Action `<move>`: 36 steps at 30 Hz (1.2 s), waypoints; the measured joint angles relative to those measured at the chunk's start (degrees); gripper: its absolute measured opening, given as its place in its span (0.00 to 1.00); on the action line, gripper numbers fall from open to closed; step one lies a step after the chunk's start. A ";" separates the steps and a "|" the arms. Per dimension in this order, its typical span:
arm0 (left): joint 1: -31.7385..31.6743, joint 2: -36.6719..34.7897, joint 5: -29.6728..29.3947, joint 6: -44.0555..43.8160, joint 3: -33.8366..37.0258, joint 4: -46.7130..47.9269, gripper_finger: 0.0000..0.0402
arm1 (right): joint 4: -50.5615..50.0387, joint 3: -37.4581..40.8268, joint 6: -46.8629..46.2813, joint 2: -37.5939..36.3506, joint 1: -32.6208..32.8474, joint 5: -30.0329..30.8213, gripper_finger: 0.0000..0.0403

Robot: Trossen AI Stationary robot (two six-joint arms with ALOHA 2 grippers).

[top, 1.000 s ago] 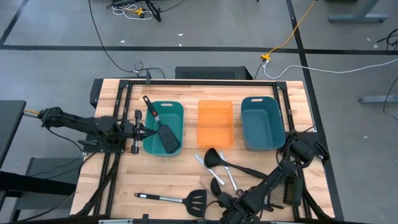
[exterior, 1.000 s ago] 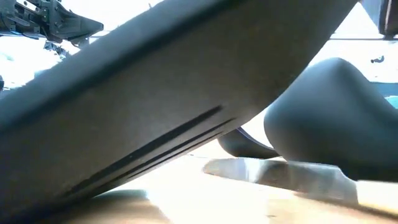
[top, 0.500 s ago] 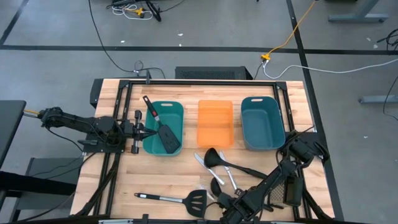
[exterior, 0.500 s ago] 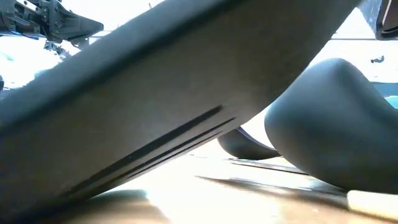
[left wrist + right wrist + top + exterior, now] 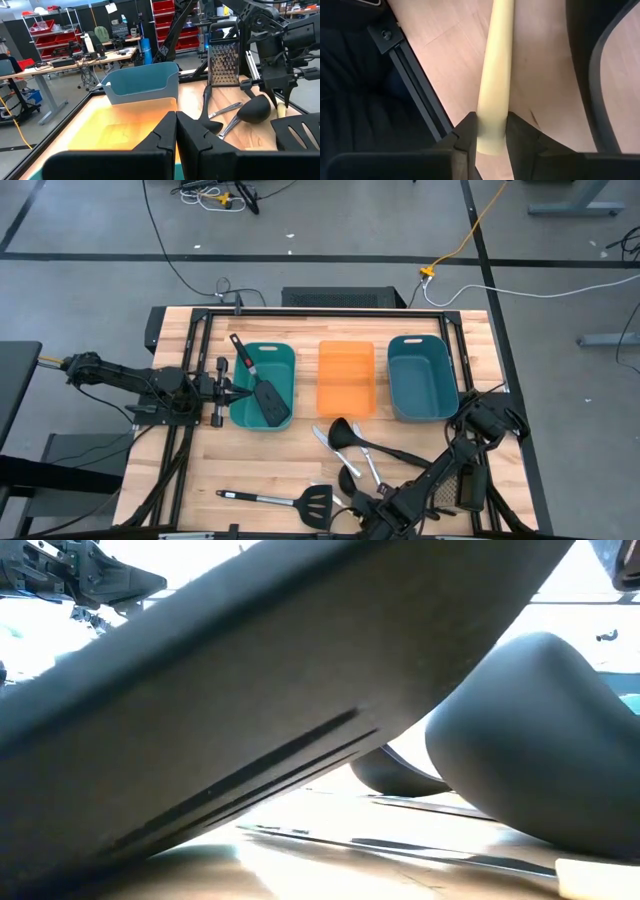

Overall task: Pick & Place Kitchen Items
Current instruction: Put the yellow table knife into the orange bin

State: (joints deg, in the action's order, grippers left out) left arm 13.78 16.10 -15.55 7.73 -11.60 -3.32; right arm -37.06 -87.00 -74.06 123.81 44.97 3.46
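Note:
My right gripper [image 5: 492,125] is low at the table's near edge [image 5: 358,516], shut on a knife with a pale yellow handle [image 5: 496,60]. The low view shows its thin silver blade [image 5: 400,848] just over the wood. A black slotted spatula [image 5: 262,385] leans in the left teal tub, handle on the rim. A second spatula [image 5: 290,500], black ladles [image 5: 345,435] and silver utensils [image 5: 368,468] lie flat on the table. My left gripper [image 5: 222,390] is shut and touching nothing, above the left tub, just inside its left wall [image 5: 175,127]. My right gripper pinches the knife's yellow handle near its end [image 5: 492,107] between the two fingers [image 5: 467,131], one on each side. The handle runs straight away from the fingers. The blade reaches out low over the table; whether it rests on the wood I cannot tell.
An orange tray [image 5: 346,378] and a second teal tub [image 5: 422,375] stand in a row with the left tub [image 5: 285,360] toward the far side. A mesh grater [image 5: 468,486] stands by the right arm. Bare wood [image 5: 260,455] lies between the tubs and the near spatula.
In the low view the knife has slid toward the near edge: its blade, first a broad flat silver shape farther back, now shows as a thin line closer to the camera, with the yellow handle come into view at the right.

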 joint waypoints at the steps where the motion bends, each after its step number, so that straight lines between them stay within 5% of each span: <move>1: 0.00 0.00 0.00 -0.01 0.00 0.00 0.04 | 0.12 0.02 0.02 -0.21 0.17 0.83 0.20; 18: 0.00 0.00 0.00 -0.62 0.00 0.01 0.04 | -1.51 -1.77 2.07 -0.81 0.26 9.57 0.20; 36: 0.01 0.00 0.00 -1.51 0.00 0.03 0.04 | -10.49 -5.90 -1.99 -0.98 0.37 9.58 0.20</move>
State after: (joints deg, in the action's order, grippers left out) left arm 13.79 16.10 -15.55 6.22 -11.60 -3.29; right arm -47.55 -92.90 -76.05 122.83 45.34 13.04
